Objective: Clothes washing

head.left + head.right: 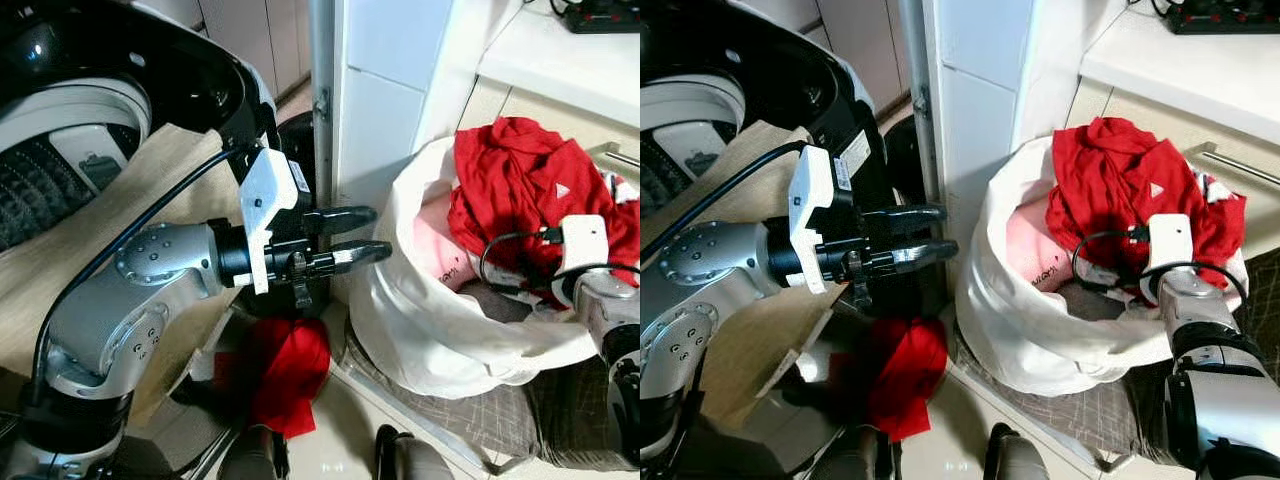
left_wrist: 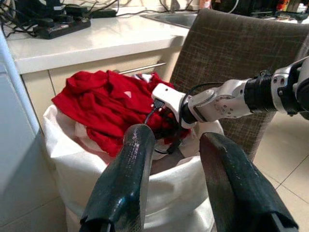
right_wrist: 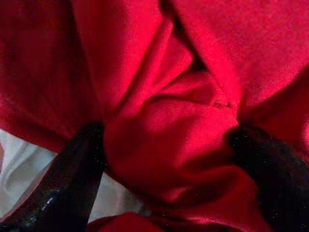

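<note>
Left eye: the white laundry bag (image 1: 440,320) sits on a chair by the cabinet, with the red shirt (image 1: 520,180) heaped on top and something pink under it. The right gripper (image 1: 515,262) is buried in that red pile. The washer opening (image 1: 60,150) is off to the robot's left.

Right eye: the left gripper (image 1: 925,232) is parked in mid-air beside the bag, fingers a little apart, carrying nothing. Another red garment (image 1: 895,375) lies on the floor below it.

Left wrist: looks straight past its own two black fingers (image 2: 125,179) at the bag, with the right arm reaching in from the far side.

Right wrist: a thick fold of red cloth sits between the two fingers (image 3: 58,188), so it's pinching the shirt, or right about to.

Tip for this step: I'd get a deep bite on the fold, then lift straight up so the sleeves clear the rim and the bag doesn't tip.
</note>
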Robot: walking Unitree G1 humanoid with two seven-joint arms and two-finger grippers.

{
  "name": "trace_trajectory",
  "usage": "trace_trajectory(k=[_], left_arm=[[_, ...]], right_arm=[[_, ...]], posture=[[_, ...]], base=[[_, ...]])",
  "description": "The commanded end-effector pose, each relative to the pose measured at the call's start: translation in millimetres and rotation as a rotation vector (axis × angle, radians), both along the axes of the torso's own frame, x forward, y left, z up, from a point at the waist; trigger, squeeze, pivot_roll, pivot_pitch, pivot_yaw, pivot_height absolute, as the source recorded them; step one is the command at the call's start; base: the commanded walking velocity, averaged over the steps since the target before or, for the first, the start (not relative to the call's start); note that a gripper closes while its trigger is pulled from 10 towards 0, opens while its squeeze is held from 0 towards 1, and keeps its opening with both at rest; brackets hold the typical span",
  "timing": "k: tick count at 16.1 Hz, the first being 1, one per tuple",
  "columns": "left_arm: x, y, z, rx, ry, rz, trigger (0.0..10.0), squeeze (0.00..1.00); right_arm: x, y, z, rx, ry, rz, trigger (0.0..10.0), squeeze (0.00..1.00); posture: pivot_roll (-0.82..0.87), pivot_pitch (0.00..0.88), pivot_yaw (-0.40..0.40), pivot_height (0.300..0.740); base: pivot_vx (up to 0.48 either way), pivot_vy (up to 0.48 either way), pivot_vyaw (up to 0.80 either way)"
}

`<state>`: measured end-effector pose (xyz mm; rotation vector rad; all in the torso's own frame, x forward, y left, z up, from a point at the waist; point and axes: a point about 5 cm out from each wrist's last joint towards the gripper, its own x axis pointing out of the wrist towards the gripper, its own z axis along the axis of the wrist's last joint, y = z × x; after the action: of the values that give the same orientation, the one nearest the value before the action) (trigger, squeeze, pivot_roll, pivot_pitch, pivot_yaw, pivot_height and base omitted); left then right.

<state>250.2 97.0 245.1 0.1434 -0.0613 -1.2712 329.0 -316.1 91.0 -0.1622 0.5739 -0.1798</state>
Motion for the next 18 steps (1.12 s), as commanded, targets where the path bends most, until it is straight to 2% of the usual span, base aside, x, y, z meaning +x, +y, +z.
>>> trace_trajectory(k=[1,2,18], left_arm=[[-3.2,0.0,1.0,0.016,0.001,-0.007,10.0,0.0],[-3.0,-0.2,2.1,0.017,0.003,-0.004,10.0,0.0],[6.8,-4.5,1.3,-0.015,-0.007,0.034,10.0,0.0]], right_arm=[[-4.3,3.5,-9.8,0.018,0.053,0.008,10.0,0.0],[-4.0,4.1,-9.7,0.038,0.048,0.003,0.0,0.0],[2.4,-5.3,9.2,0.045,-0.028,0.0,0.0,0.0]], posture=[[0.07,0.231,0.056,0.74],[0.07,0.225,0.056,0.74],[0.03,0.18,0.049,0.74]], base=[[0.0,0.0,0.0],[0.0,0.0,0.0],[0.0,0.0,0.0]])
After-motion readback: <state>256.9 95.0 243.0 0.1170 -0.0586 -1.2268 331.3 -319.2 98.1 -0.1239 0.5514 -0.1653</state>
